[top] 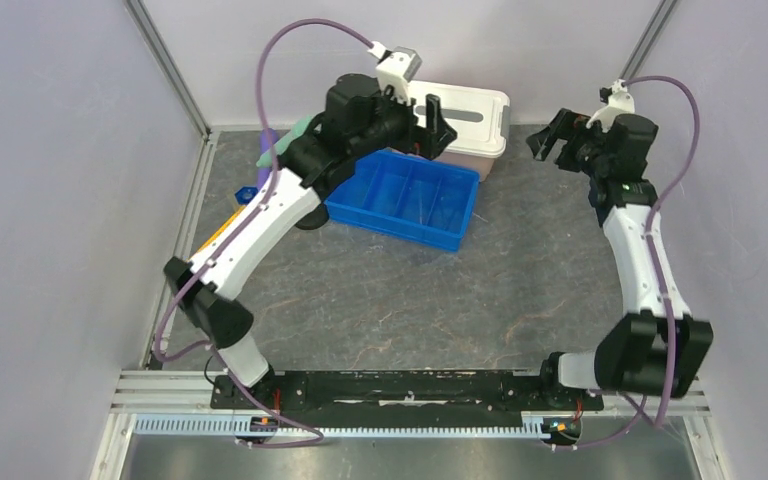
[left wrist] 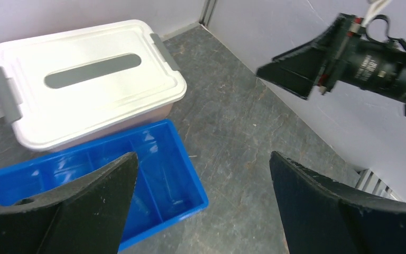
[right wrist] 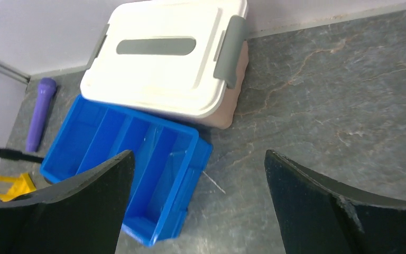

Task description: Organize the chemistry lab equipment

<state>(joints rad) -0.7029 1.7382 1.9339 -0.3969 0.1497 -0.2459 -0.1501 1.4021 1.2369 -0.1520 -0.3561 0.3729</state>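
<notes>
My left gripper hangs open and empty above the right end of the blue divided tray, in front of the pink bin. At the back right, over bare table, my right gripper is also open and empty; it shows in the left wrist view too. A purple tube and a mint-green tube lie at the back left. The yellow rack sits left of the tray, mostly hidden by my left arm. A thin rod pokes out at the tray's right corner.
The pink bin with its white lid stands shut behind the tray. Something clear lies in the tray's right compartment. A small blue piece lies near the left wall. Walls close in on both sides.
</notes>
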